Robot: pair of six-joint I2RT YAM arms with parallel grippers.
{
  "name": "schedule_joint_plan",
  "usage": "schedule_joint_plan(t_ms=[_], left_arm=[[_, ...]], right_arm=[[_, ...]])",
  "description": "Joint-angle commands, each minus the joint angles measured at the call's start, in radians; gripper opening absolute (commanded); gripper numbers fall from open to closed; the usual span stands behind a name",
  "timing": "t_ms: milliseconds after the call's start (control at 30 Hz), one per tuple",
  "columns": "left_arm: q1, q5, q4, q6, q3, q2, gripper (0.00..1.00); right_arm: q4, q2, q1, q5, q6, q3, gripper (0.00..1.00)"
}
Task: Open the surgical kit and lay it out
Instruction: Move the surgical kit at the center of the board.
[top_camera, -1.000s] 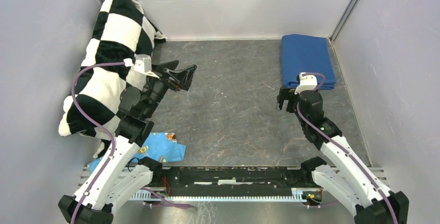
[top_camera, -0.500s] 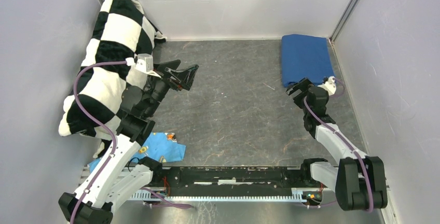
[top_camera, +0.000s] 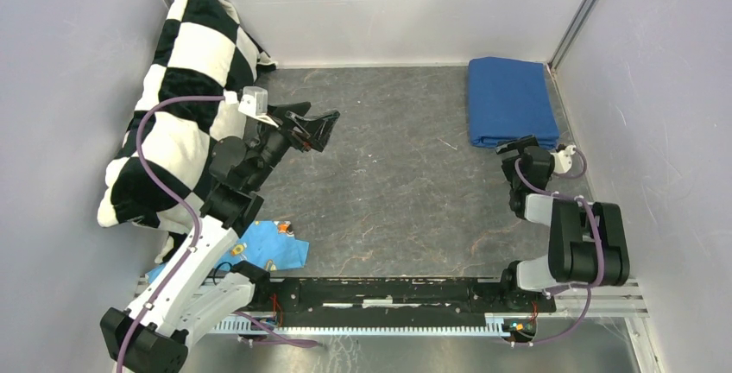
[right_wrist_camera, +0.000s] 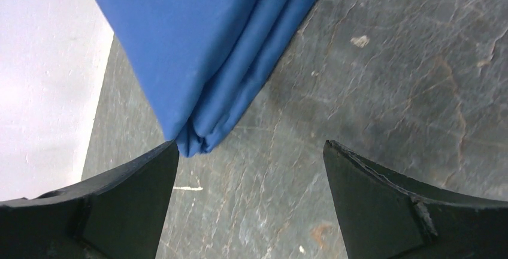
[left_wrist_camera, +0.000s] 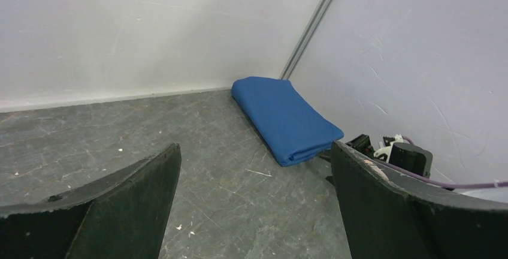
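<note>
The surgical kit is a closed, folded dark blue cloth bundle lying flat on the grey table in the far right corner, close to the right wall; no tray or instruments show. Its long axis appears to run near-to-far along that wall, with the layered folded end pointing back toward the robot. The right gripper is much the nearer: it sits just off the bundle's near edge, and in the right wrist view its two fingers are spread wide with nothing between them, while the bundle's near corner lies just ahead and slightly toward the left finger, not touching either. The kit therefore lies straight ahead of this gripper, farther from the robot. The left gripper hangs well apart over the middle-left of the table, beside the checkered pillow, its fingers also spread and empty, facing the bundle across the table. The coming reach looks best suited to the right arm, catching the near folded edge.
</note>
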Motion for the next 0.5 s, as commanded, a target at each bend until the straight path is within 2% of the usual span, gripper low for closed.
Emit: schedule_joint_plan(t_ms=[0, 133, 300, 467], left_arm=[[-0.002, 0.041, 0.051, 0.018, 0.02, 0.005, 1.0], [-0.002, 0.046, 0.051, 0.016, 0.02, 0.02, 1.0], [-0.002, 0.068, 0.06, -0.007, 0.02, 0.043, 1.0], [-0.002, 0.075, 0.06, -0.018, 0.02, 0.064, 1.0]], right_arm=[[0.147, 0.091, -0.041, -0.071, -0.008, 0.054, 0.98], [0.264, 0.206, -0.074, -0.141, 0.008, 0.073, 0.98], [0.306, 0.318, -0.094, -0.238, 0.023, 0.115, 0.93], [0.415, 0.369, -0.105, -0.249, 0.058, 0.079, 0.86]])
